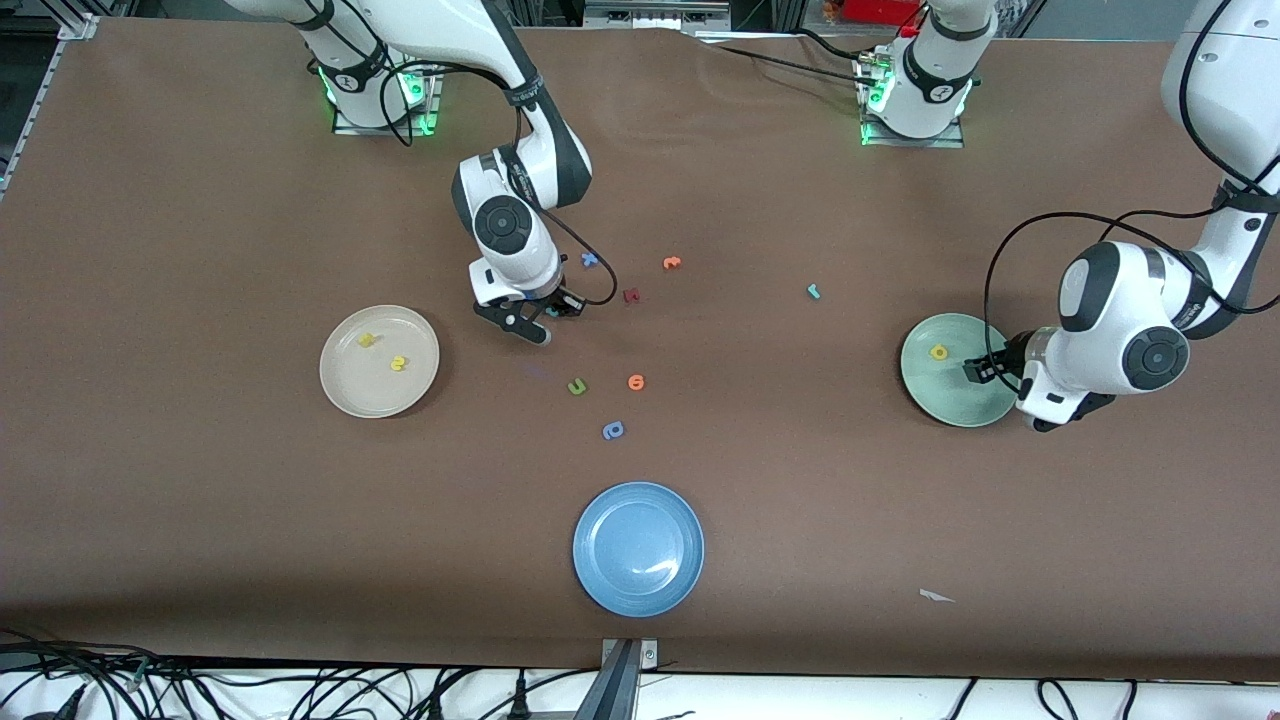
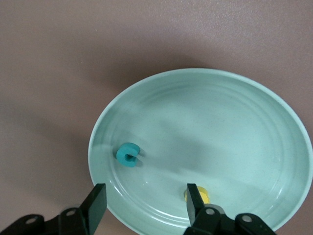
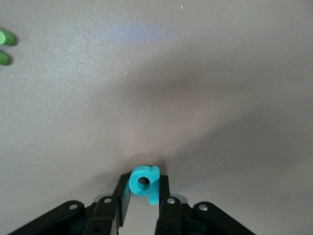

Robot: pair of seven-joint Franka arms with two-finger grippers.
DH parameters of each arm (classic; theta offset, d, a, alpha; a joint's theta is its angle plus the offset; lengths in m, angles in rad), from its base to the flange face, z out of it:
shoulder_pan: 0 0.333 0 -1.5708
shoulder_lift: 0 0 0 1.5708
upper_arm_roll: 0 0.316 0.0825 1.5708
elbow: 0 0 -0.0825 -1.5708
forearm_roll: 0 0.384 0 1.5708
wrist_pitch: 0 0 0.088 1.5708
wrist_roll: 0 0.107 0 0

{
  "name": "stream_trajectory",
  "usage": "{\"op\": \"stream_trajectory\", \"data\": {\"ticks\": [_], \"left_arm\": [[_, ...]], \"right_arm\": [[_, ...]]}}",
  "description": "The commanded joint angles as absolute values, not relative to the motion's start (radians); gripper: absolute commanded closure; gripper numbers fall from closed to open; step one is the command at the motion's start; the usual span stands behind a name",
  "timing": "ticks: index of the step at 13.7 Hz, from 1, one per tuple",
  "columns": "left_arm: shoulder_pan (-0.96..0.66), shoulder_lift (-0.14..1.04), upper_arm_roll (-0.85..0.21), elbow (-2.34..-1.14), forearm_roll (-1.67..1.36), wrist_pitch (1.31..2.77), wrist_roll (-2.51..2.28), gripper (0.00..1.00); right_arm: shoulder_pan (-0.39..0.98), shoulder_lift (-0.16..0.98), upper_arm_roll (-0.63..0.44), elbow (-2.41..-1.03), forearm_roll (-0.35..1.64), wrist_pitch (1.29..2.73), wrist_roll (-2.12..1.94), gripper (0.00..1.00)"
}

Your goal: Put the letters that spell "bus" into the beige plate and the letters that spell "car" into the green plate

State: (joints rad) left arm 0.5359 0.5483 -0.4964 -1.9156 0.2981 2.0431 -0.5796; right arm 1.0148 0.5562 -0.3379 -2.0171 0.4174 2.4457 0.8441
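The right gripper point(image 1: 552, 312) is low over the middle of the counter point(image 1: 200, 520), its fingers point(image 3: 164, 196) pinching the teal "b" point(image 3: 145, 182). In the right wrist view the letter lies flat between the pads, its round bowl away from the wrist and its stem running back into the gap, so its long axis follows the line of the fingers. It is bright teal foam with a small round hole.

The left gripper point(image 2: 145, 203) hangs spread over the rim of the green plate point(image 1: 925, 385) at the left arm's end of the counter, holding nothing. Just ahead of its fingertips in that plate lie the teal "c" point(image 2: 128, 154), its gap toward the plate's centre, and the yellow "a" point(image 1: 938, 352), partly hidden by one finger in the left wrist view.

The counter is a plain matte brown sheet, with cables along its front edge.

The beige plate point(image 1: 345, 390), beside the right gripper toward the right arm's end, holds two yellow letters point(image 1: 383, 352). The teal "r" point(image 1: 814, 291) lies on the counter between the two grippers, well apart from both.
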Motion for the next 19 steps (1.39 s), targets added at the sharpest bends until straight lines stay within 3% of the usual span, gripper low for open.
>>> {"op": "stream_trajectory", "data": {"ticks": [1, 3, 4, 5, 9, 14, 19], "left_arm": [[0.543, 0.561, -0.505, -1.898, 0.321, 2.031, -0.568, 0.26], [0.543, 0.561, -0.506, -1.898, 0.321, 2.031, -0.568, 0.26], [0.543, 0.561, -0.506, -1.898, 0.321, 2.031, -0.568, 0.19], [0.542, 0.56, -0.508, -1.896, 0.321, 2.031, -0.568, 0.0], [0.531, 0.549, -0.531, -1.899, 0.308, 2.023, -0.607, 0.0], [0.543, 0.539, -0.687, -1.949, 0.287, 2.023, -0.848, 0.0], [0.554, 0.525, -0.808, -2.06, 0.281, 2.081, -1.035, 0.0]], "right_arm": [[1.034, 0.537, -0.354, -2.026, 0.419, 2.453, 0.838, 0.73], [1.034, 0.532, -0.36, -2.023, 0.419, 2.441, 0.834, 0.73], [1.035, 0.532, -0.371, -2.019, 0.417, 2.419, 0.834, 0.73], [1.034, 0.526, -0.374, -2.007, 0.413, 2.401, 0.833, 0.73], [1.034, 0.505, -0.422, -1.956, 0.35, 2.292, 0.821, 0.73], [1.034, 0.485, -0.538, -1.902, 0.351, 2.123, 0.622, 0.73], [1.034, 0.476, -0.649, -1.898, 0.351, 2.074, 0.355, 0.73]]}}
